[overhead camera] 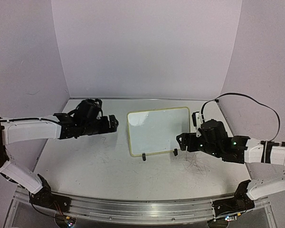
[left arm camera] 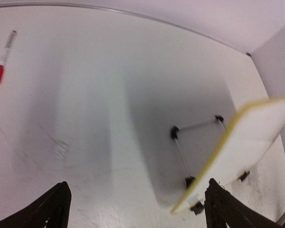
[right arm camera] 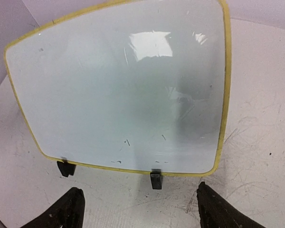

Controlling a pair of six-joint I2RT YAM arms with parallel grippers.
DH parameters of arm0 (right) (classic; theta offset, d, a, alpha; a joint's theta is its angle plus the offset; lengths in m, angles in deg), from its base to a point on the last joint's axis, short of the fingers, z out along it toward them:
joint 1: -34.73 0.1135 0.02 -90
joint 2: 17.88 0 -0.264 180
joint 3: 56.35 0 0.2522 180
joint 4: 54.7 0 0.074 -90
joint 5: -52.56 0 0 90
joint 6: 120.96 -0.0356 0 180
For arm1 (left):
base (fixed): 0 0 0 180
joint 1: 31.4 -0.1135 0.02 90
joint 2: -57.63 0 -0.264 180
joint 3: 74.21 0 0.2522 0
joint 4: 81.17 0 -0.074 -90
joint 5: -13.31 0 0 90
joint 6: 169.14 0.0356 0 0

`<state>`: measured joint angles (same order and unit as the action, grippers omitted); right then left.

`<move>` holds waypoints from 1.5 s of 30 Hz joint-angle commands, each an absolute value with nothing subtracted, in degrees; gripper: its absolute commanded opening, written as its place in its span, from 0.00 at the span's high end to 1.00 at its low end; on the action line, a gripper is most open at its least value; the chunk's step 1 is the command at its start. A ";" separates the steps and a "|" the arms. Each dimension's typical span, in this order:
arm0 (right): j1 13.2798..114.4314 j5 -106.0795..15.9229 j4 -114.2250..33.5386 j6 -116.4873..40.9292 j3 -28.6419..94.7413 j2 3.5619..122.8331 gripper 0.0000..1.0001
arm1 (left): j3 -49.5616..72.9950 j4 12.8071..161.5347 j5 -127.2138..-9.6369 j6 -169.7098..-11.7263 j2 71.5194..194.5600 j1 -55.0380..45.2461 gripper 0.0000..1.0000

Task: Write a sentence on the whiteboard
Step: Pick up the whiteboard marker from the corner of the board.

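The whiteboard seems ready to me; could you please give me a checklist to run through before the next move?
1. The whiteboard stands upright on its black feet: ok.
2. Board face free of writing: ok, only faint specks and glare.
3. Left hand open and empty: ok.
4. Right hand open and empty, facing the board: ok.
5. Marker held by a hand: not ok; the red marker lies on the table, seen only in the left wrist view.
6. Marker uncapped: cannot tell.
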<state>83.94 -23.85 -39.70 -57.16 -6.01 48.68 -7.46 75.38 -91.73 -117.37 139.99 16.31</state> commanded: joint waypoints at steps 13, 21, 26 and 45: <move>84.13 -17.35 -36.47 -49.27 -4.71 35.46 0.02 | 14.53 66.91 -83.63 -100.71 161.28 -16.67 0.05; 84.11 -20.03 -36.37 -48.06 -7.46 33.24 0.02 | 30.57 59.67 -87.46 -93.25 177.96 -18.11 0.19; 84.04 -20.80 -36.46 -48.02 -7.94 32.82 0.02 | 37.11 58.22 -84.93 -91.41 184.94 -19.17 0.23; 84.10 -23.54 -36.30 -49.00 -1.92 37.97 0.02 | 40.55 57.91 -85.98 -91.04 191.06 -20.86 0.75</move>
<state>83.94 -22.48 -35.47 -48.48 -6.22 38.53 40.91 58.46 -84.84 -91.66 190.99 -20.67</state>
